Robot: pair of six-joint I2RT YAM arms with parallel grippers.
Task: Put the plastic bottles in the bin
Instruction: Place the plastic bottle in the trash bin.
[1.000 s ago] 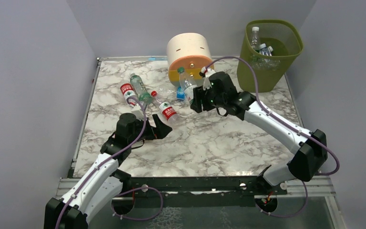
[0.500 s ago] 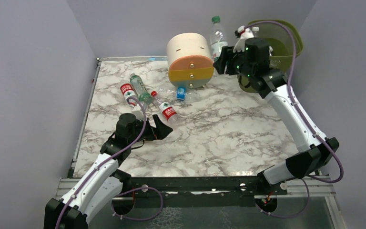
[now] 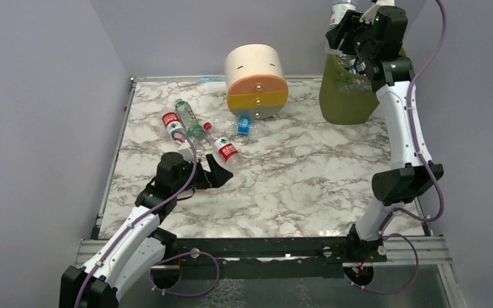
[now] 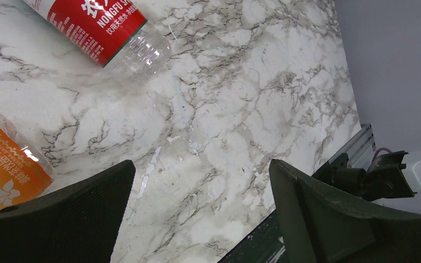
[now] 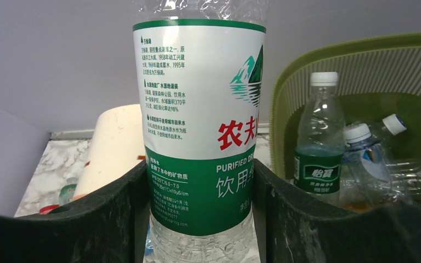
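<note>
Gripping a green-labelled bottle (image 5: 198, 104) upright, the right gripper (image 5: 200, 219) hung seemingly just short of the bin (image 5: 356, 55). Releasing there risked the bottle clipping the rim and dropping outside. The left gripper (image 4: 197, 213) gaped wide, empty.

The bin (image 3: 345, 96) stands at the far right corner of the table (image 3: 295, 186), with the drawer unit (image 3: 255, 70) to its left along the far edge. My right claw (image 3: 350, 29) holds an upright bottle (image 5: 200, 137) above the bin's left rim. Other bottles (image 5: 320, 159) stand inside the bin. Loose bottles (image 3: 196, 128) lie left of and before the drawer unit, just beyond my left claw (image 3: 217, 173).
</note>
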